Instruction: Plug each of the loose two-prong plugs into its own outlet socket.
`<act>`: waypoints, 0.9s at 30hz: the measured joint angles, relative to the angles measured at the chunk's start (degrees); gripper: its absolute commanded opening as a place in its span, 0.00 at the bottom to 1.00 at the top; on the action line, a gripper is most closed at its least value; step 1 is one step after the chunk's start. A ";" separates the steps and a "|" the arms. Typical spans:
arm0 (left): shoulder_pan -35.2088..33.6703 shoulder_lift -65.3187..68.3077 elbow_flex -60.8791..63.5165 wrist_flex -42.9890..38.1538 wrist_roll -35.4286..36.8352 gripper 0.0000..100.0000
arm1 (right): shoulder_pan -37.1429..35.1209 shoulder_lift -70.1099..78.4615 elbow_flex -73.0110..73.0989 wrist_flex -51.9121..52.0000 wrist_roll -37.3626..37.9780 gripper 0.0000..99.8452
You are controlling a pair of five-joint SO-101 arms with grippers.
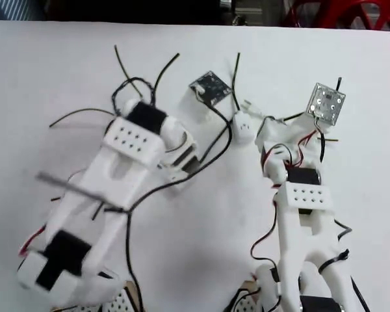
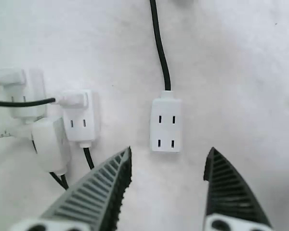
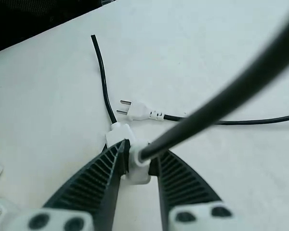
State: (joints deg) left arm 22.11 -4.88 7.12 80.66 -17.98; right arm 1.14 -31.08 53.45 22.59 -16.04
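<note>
My left gripper (image 2: 169, 154) (image 1: 182, 159) hangs open just above a white outlet socket (image 2: 166, 126) on a black cord, one finger to each side of its near end. Beside it lies a second white socket (image 2: 81, 118), with other white plug bodies (image 2: 49, 142) crowded against it. My right gripper (image 3: 137, 156) (image 1: 261, 140) is shut on a white plug (image 3: 135, 166) whose thick black cord runs back past the camera. The plug's front end meets a small white socket piece (image 3: 116, 132) (image 1: 242, 127). A loose two-prong plug (image 3: 137, 111) (image 1: 250, 105) lies just beyond, prongs bare.
Black cords (image 1: 182, 175) loop across the white table between the arms. Two small square circuit boards (image 1: 210, 86) (image 1: 327, 104) are the wrist cameras on my arms. The table's far edge (image 1: 182, 23) runs across the top, with a dark floor behind.
</note>
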 measured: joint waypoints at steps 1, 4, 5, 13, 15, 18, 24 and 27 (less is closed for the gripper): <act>0.00 -2.64 1.58 0.00 0.00 0.24 | 0.00 0.00 0.00 0.00 0.00 0.02; -0.97 -10.46 6.77 -0.35 1.05 0.19 | -0.70 0.00 0.00 0.97 1.14 0.02; -2.11 -13.19 8.70 -1.05 1.58 0.16 | -1.67 0.09 0.00 1.67 2.29 0.02; -15.82 -31.47 27.78 -11.78 2.37 0.03 | -10.99 0.09 0.00 7.03 9.32 0.02; -19.43 -34.81 33.05 -15.03 2.37 0.02 | -13.98 0.09 0.00 8.18 10.99 0.02; -25.76 -38.77 40.79 -19.16 2.37 0.02 | -18.90 0.35 0.00 9.93 13.54 0.02; -35.08 -44.75 53.98 -29.80 2.73 0.02 | -29.63 0.53 0.00 11.08 16.88 0.02; -36.40 -45.98 59.69 -34.90 4.04 0.02 | -33.32 0.53 0.00 11.08 20.48 0.02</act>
State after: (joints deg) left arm -14.29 -50.86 66.81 45.76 -13.93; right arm -32.18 -30.55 53.45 33.67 4.44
